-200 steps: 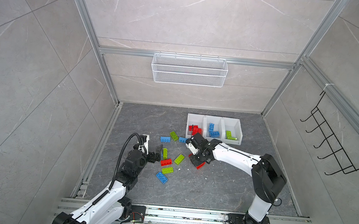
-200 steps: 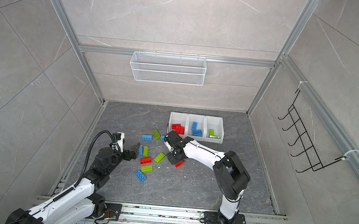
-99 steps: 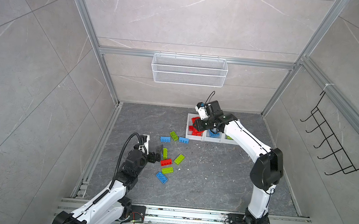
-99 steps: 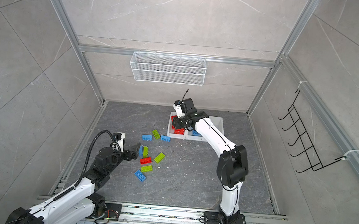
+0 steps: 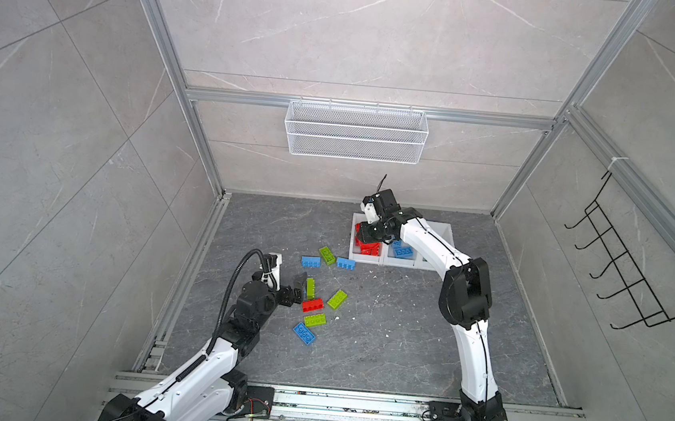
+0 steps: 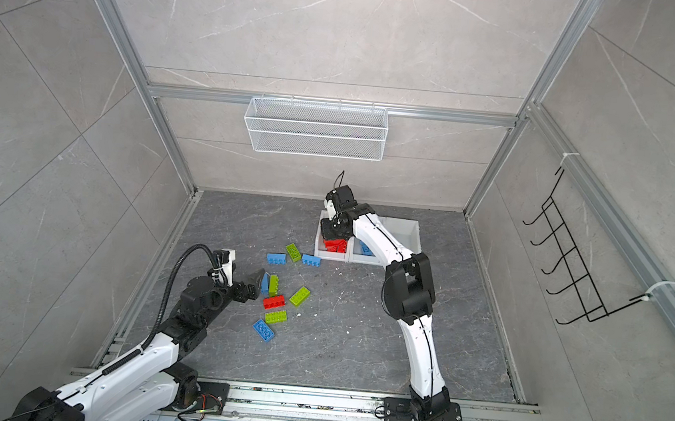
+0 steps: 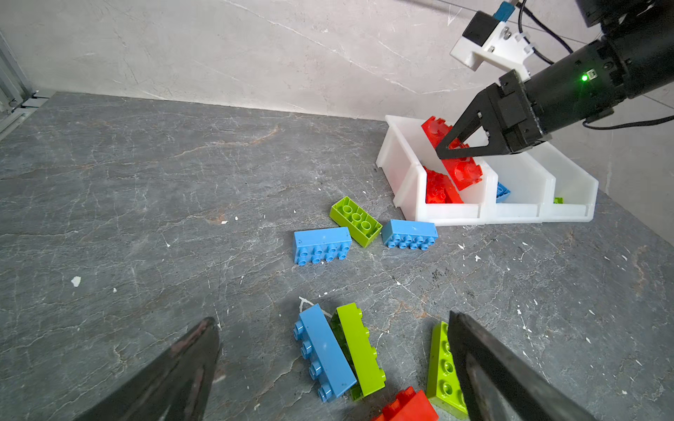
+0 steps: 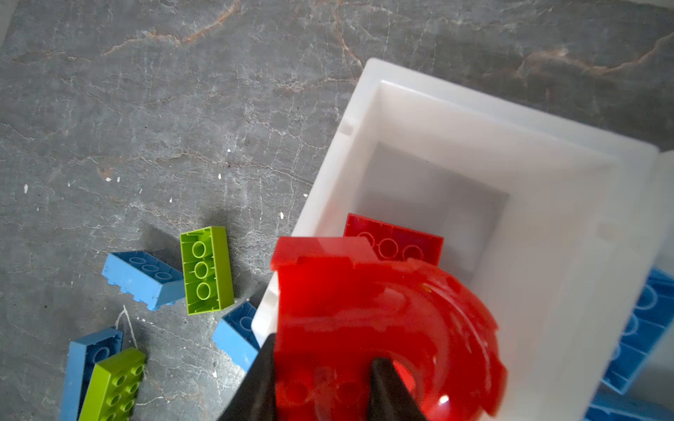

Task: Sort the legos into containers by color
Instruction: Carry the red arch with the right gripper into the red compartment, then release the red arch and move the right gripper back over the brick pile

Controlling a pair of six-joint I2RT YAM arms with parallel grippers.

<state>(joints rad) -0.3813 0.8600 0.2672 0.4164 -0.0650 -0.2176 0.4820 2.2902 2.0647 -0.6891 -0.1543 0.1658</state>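
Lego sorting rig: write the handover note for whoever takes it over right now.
The left end effector is open and empty, well above the table near a blue brick and a green brick lying side by side.
The right end effector is shut on the red arch piece, held over the red bin, not yet released.
Done: red bricks in the red bin, blue bricks in the middle bin, at least one green piece in the end bin.
Left: release the arch, then clear nine loose bricks off the floor: four blue, four green, one red brick.
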